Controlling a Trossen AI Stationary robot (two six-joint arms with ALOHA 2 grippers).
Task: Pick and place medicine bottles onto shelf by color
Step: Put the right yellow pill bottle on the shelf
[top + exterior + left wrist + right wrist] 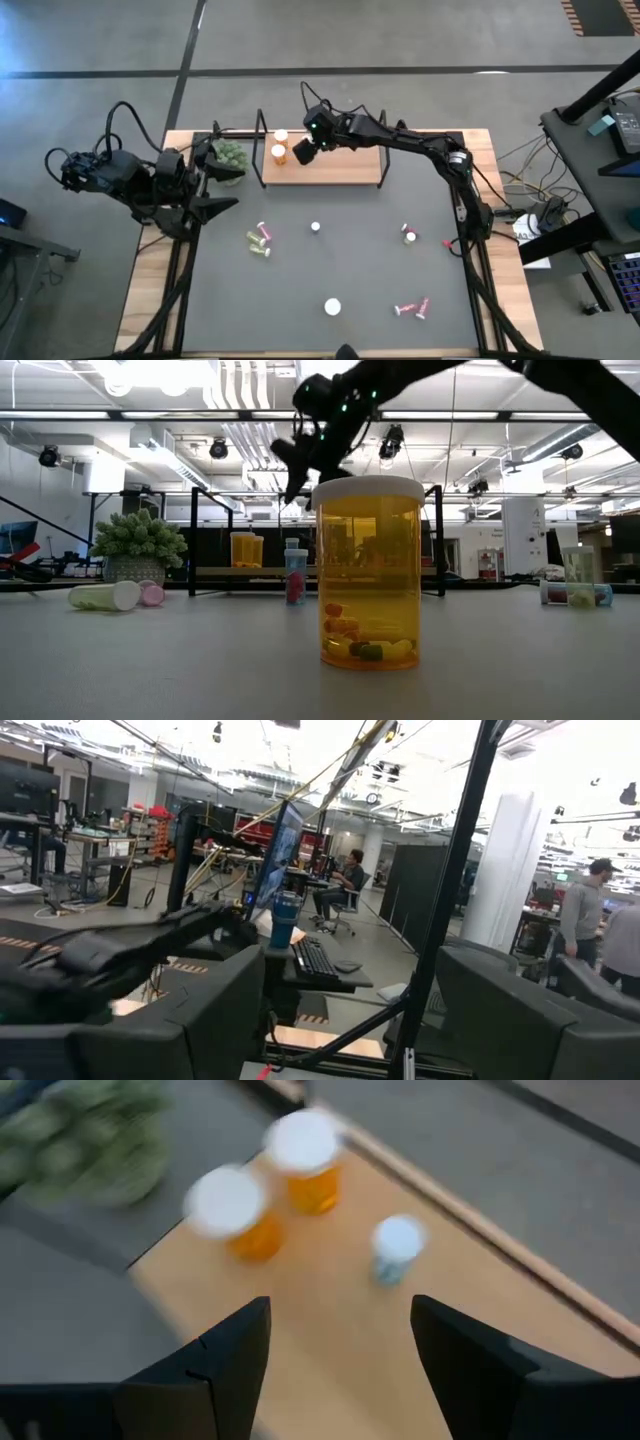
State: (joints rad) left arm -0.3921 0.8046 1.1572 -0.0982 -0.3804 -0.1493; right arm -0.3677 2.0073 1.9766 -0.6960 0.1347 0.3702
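The shelf (pixel 330 168) stands at the table's far side. Two orange bottles (pixel 280 145) stand upright on its left end; they also show in the right wrist view (pixel 255 1205), next to a small whitish bottle (pixel 397 1248) that stands on the board. My right gripper (pixel 303 150) hangs open and empty above that end of the shelf; it also shows in the right wrist view (pixel 340 1350) and the low view (pixel 300 465). Pink and yellow-green bottles (pixel 259 240) lie on the mat. A wide orange bottle (pixel 368 575) stands near the front edge. My left gripper (pixel 222 180) waits open at the table's left.
A green plant ball (pixel 231 156) sits left of the shelf, close to my left gripper. Loose bottles lie on the dark mat at the right (pixel 408 235) and near right (pixel 412 307). A small bottle (pixel 315 227) stands mid-mat. People show in the room beyond.
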